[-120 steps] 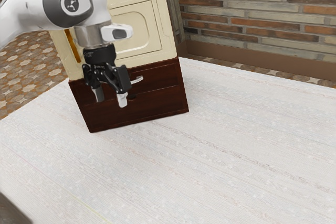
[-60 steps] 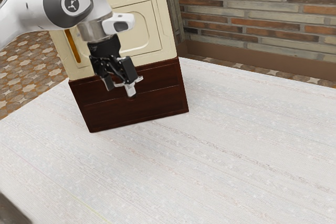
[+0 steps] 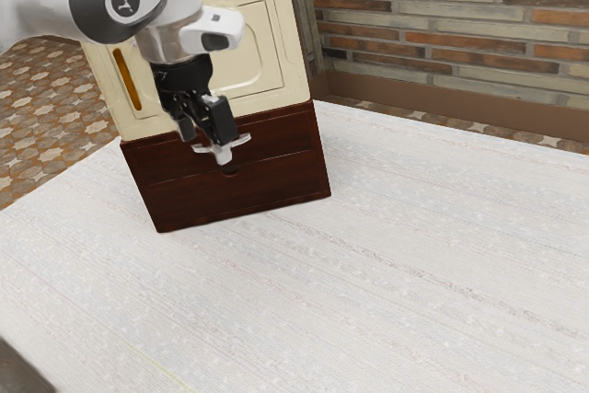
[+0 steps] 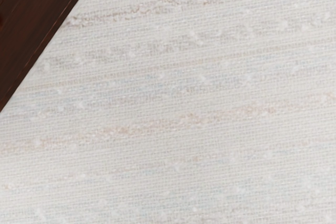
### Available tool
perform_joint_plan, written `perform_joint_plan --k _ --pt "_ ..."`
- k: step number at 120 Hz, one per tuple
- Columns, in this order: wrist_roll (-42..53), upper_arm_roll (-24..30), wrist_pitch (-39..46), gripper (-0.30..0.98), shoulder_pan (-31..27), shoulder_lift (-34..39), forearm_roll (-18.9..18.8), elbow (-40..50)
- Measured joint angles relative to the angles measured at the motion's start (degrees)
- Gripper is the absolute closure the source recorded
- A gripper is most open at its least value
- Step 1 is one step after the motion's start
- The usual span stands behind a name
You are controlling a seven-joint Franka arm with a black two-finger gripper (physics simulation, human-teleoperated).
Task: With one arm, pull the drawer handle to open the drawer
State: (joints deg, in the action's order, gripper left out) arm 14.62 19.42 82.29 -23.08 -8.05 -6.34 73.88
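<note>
Hand (image 3: pixel 181 73) turned slightly, jaws (image 3: pixel 206 146) slanting down, beside drawer handle (image 3: pixel 240 141)

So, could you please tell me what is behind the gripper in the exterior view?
Behind my gripper are a cream panel and the dark brown drawer front. The pale handle sticks out past it; the handle's middle is covered, so any contact cannot be seen.

Open tabletop (image 3: pixel 386 273) before the cabinet (image 3: pixel 267 198)
</note>
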Motion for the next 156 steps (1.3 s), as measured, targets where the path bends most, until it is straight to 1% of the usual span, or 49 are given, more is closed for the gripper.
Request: perform_joint_plan --k 10,19,26,36,50,71,89,113,156 --pt "1.4 -0.2 2.1 0.0 0.0 0.2 -0.8 1.7" --pt "2.9 -0.4 3.7 0.0 0.0 1.8 -0.9 5.6" --pt "4.0 -0.6 5.0 0.0 1.1 3.1 -1.8 9.4" --pt "5.4 -3.3 6.6 0.0 3.5 3.5 -2.8 13.6" --pt "8.3 -4.6 9.9 0.0 2.2 2.6 -3.2 15.4" --pt "15.1 -4.7 15.6 0.0 0.9 -0.6 -2.3 15.1" --pt "20.7 -4.6 18.3 0.0 -0.4 -2.1 -0.6 14.1" --pt "27.1 -4.6 19.7 0.0 -0.8 -5.0 0.3 10.4" --pt "36.9 -4.6 20.7 -0.01 -2.8 -8.7 0.5 6.6"
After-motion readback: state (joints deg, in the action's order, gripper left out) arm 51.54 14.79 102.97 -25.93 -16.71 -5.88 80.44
